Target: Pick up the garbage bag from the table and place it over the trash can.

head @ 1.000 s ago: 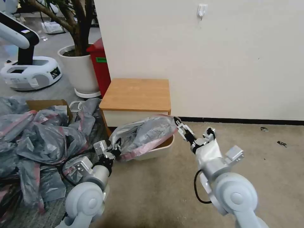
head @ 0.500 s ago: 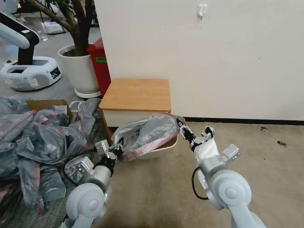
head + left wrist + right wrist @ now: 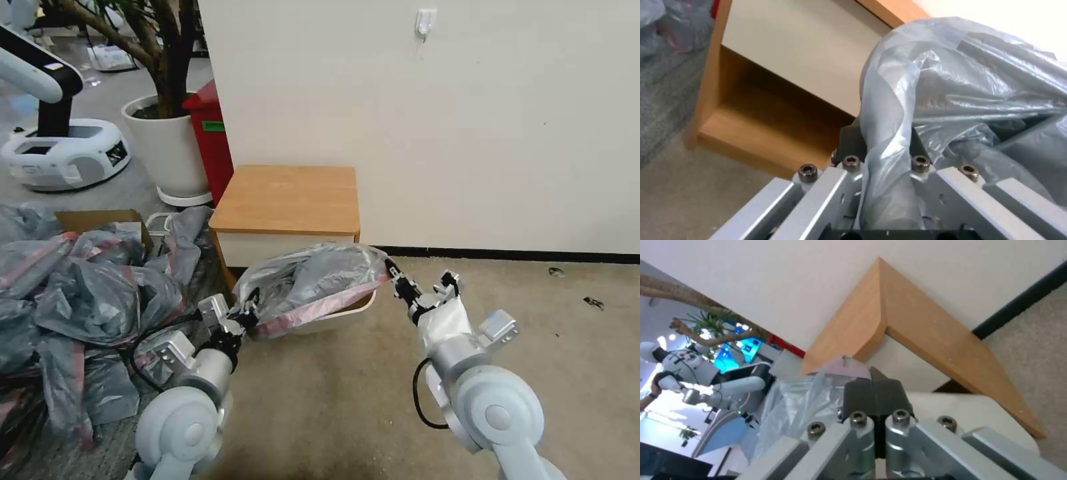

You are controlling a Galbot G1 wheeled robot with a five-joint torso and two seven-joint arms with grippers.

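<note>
We see the left gripper (image 3: 248,313) clamped on the garbage bag (image 3: 313,280) and the right gripper (image 3: 395,274) pinched tight on its pink rim, the bag stretched between them above the trash can (image 3: 333,321), just before the table (image 3: 287,197).

Head view: looking forward and down from high up, taking in the cream wall (image 3: 467,133), the brown carpet floor (image 3: 333,400), the small square wooden nightstand (image 3: 287,199) and both grey arms from behind.

Left wrist view: sitting very close behind the left gripper (image 3: 882,146), looking along it at the thin grey see-through plastic bag (image 3: 960,93) and up past it at the nightstand's (image 3: 773,50) cream front and lower shelf.

Right wrist view: sitting very close behind the right gripper (image 3: 875,391), looking across at the nightstand's (image 3: 907,323) corner from slightly above its top, the wall (image 3: 795,273) behind.

Sharing the nightstand and the bag in all three.
</note>
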